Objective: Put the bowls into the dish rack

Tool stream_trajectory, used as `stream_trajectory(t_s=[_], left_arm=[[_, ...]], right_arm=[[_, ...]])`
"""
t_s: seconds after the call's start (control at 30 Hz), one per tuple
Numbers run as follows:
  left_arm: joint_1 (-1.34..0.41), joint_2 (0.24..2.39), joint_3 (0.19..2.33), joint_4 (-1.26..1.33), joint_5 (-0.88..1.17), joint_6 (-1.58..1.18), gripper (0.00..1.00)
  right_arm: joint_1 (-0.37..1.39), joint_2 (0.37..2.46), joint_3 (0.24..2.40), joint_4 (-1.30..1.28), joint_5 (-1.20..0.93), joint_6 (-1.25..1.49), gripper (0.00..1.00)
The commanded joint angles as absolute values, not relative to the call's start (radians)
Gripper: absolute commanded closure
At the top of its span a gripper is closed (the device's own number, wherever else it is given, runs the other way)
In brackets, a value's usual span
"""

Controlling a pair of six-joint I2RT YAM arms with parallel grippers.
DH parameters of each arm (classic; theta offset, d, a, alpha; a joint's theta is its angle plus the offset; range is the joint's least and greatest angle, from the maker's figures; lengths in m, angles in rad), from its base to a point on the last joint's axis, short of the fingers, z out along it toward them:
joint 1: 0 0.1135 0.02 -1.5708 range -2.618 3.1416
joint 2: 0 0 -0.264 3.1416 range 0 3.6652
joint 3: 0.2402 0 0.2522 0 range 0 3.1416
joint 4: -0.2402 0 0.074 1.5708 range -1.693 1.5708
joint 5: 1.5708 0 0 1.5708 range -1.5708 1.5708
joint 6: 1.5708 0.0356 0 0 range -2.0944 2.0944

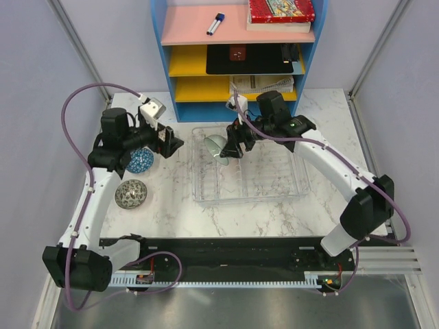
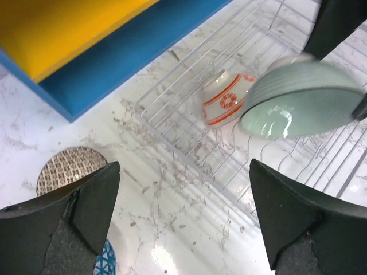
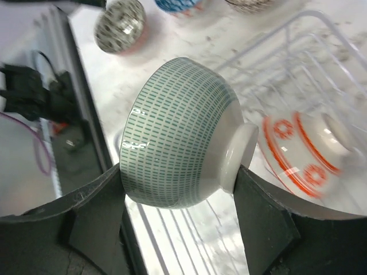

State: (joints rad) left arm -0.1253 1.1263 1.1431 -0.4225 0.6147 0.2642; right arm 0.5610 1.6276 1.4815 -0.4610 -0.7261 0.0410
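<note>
Fingers (image 3: 86,229) of the right gripper (image 3: 180,183) clamp the grey-green bowl (image 3: 178,132) by its side and foot, tilted over the left end of the clear dish rack (image 1: 302,194). Just beside it, an orange-and-white bowl (image 2: 225,102) lies tipped in the rack. The left gripper (image 2: 183,212) hangs spread wide, holding nothing, near the blue bowl (image 1: 140,160) and speckled bowl (image 1: 130,194) on the table (image 1: 206,219).

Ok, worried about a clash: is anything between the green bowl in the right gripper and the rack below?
Only the orange-and-white bowl, already lying in the dish rack beside the grey-green bowl that the right gripper holds. The rest of the rack looks bare.
</note>
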Motion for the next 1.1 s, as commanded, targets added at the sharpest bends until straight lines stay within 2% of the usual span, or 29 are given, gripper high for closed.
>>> stream_trajectory(t_s=[0.0,0.13,0.33,1.07], left_arm=[[-0.037,1.106,1.079,-0.462,0.684,0.290,0.00],[0.038,1.108,1.013,-0.471,0.719,0.301,0.00],[0.063,1.114,1.025,-0.503,0.729,0.322,0.00],[0.072,1.120,1.011,-0.509,0.759,0.327,0.00]], right_arm=[[0.584,1.519,1.531,-0.735,-0.498,-0.369,1.00],[0.615,1.459,1.468,-0.773,-0.337,-0.485,1.00],[0.669,1.424,1.427,-0.807,-0.230,-0.561,1.00],[0.818,1.604,1.437,-0.793,-0.112,-0.601,1.00]])
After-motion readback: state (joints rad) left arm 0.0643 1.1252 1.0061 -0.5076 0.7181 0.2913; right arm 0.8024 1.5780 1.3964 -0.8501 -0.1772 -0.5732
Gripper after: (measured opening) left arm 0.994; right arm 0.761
